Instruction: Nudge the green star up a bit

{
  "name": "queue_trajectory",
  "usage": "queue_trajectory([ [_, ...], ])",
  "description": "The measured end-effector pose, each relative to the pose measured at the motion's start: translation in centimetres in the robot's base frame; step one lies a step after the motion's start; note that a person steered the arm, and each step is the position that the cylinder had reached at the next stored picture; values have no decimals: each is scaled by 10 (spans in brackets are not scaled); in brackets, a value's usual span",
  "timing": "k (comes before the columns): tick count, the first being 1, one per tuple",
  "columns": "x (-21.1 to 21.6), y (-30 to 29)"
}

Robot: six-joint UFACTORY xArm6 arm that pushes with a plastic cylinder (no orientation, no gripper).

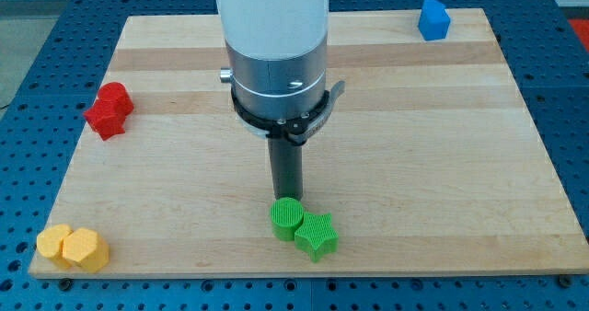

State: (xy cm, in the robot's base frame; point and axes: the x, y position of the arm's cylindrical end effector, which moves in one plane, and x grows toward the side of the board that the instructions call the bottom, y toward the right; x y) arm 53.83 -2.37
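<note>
The rod comes down from the arm's white and silver body at the middle of the wooden counter (414, 164), and the tip (287, 199) sits at the upper edge of the green cylinder (286, 218); contact cannot be told. The green star (317, 236) touches that cylinder on its lower right, near the view's bottom. Two yellow blocks (73, 247) lie together at bottom left, red blocks (109, 110) at left, a blue block (433, 19) at top right.
</note>
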Motion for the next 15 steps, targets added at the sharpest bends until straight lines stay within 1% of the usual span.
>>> queue_trajectory([
  [2,-2,0],
  [3,-35,-6],
  [4,-58,-51],
  [5,-49,-118],
  [6,2,-149],
  [7,62,-146],
  [8,80,-136],
  [9,80,-127],
  [10,80,-77],
  [12,78,50],
  [13,70,89],
  [15,63,15],
])
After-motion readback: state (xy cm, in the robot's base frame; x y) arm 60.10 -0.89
